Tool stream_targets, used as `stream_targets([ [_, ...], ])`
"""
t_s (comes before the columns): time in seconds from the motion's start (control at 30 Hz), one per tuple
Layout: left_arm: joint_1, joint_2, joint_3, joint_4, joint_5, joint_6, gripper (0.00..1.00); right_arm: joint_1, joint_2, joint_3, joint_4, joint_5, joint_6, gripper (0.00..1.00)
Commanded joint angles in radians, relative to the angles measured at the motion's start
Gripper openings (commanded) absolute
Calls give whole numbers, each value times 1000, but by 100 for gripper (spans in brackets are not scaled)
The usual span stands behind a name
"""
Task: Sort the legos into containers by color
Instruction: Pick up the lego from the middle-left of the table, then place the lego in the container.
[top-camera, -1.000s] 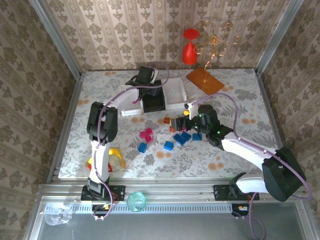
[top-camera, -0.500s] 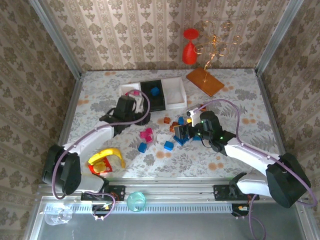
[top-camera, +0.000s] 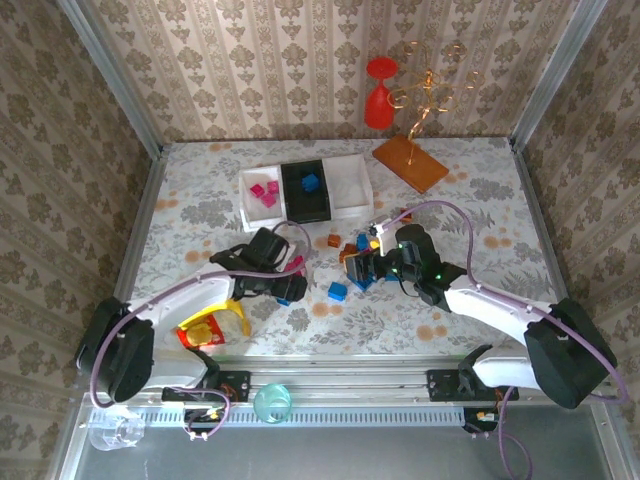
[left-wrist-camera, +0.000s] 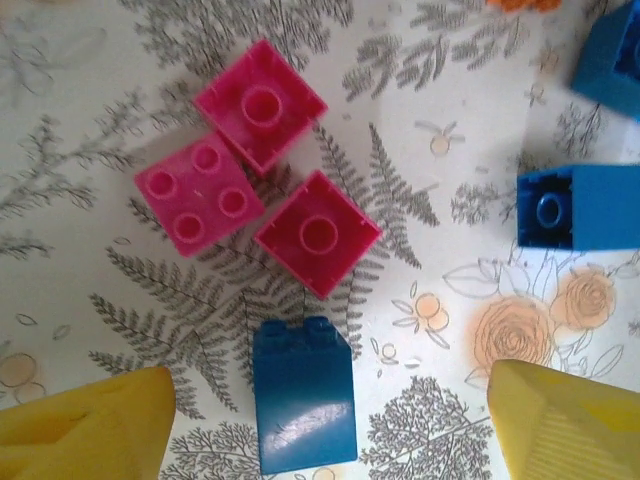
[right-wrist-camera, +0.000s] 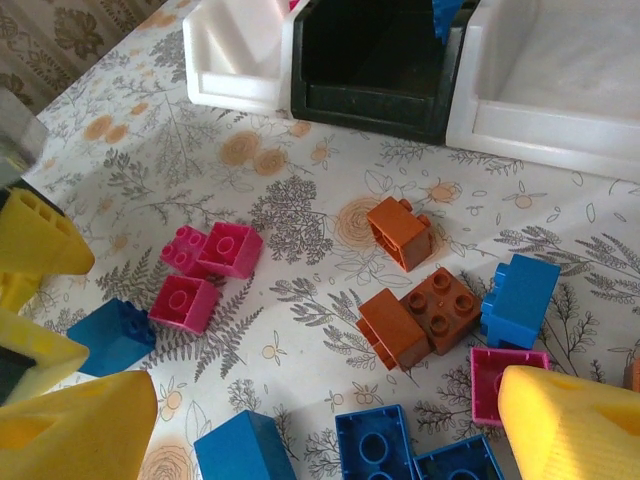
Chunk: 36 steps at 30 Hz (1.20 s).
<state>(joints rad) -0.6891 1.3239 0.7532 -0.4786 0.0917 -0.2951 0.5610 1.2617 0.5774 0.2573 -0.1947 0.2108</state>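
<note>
Left arm (top-camera: 190, 290) swung back from trays (top-camera: 305, 218) — fingers (left-wrist-camera: 80, 420) spread over blue lego (left-wrist-camera: 303, 395).

Blue brick (left-wrist-camera: 303, 410): glossy, smooth plastic, catching light. Magenta bricks (left-wrist-camera: 318, 232), same sheen. White tray (right-wrist-camera: 235, 60) and black tray (right-wrist-camera: 375, 100), shiny plastic. Desk (left-wrist-camera: 100, 300), smooth print.
</note>
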Motion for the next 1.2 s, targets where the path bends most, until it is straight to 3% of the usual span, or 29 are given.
stream_targets([
  [0.0, -13, 61, 21, -47, -14, -8, 76, 5, -10, -22, 23, -10, -16, 90],
  [0.23, -47, 159, 39, -14, 7, -22, 59, 5, -30, -36, 18, 21, -27, 90],
  [0.5, -52, 115, 38, -47, -122, -41, 36, 5, -19, -33, 23, 16, -22, 90],
  [0.63, -48, -12, 38, -55, -210, -32, 32, 5, -21, -34, 26, 20, -19, 90],
  [0.77, 19, -82, 49, 71, -172, -6, 32, 5, -21, -33, 39, 16, -12, 90],
  [0.97, 125, 85, 243, 198, -124, 56, 31, 5, -22, -37, 43, 23, -6, 90],
  [1.17, 168, 359, 542, 140, -115, 160, 31, 7, -41, -53, 39, 40, -14, 90],
])
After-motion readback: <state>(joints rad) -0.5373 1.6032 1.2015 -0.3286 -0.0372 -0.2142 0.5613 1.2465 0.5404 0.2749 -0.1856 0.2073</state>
